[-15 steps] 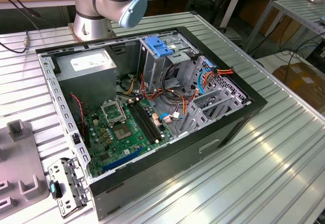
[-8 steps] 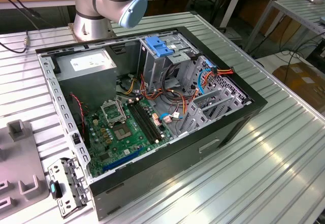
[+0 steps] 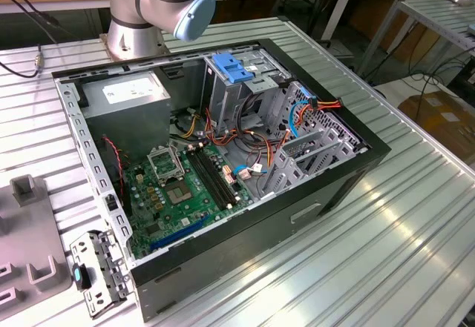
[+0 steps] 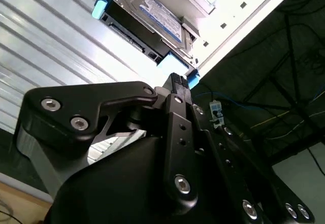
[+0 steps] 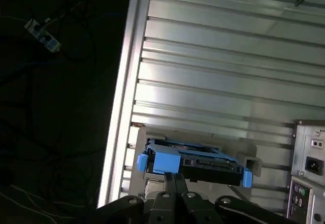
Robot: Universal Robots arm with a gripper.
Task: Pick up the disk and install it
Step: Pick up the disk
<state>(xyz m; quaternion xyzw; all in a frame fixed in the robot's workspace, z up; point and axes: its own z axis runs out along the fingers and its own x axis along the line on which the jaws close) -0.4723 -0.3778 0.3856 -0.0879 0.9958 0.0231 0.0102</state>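
Note:
The disk (image 5: 203,159) is a flat drive with blue side rails. It lies on a low grey holder (image 5: 138,132) on the ribbed metal table, close to the table's edge. In the second wrist view its white label with a blue band faces up on the disk (image 4: 155,16). In both wrist views my gripper (image 5: 175,179) hovers just short of the blue tab on the disk's near rail. Its narrow fingers (image 4: 177,82) are pressed together, shut, with nothing between them.
In the exterior view an open computer case (image 3: 349,171) lies on the table with a motherboard (image 3: 178,186), a grey power supply (image 3: 130,93) and a drive cage topped by a light-blue bracket (image 3: 234,69). The arm's base (image 3: 137,15) stands behind it. The table edge (image 5: 122,107) drops off beside the disk.

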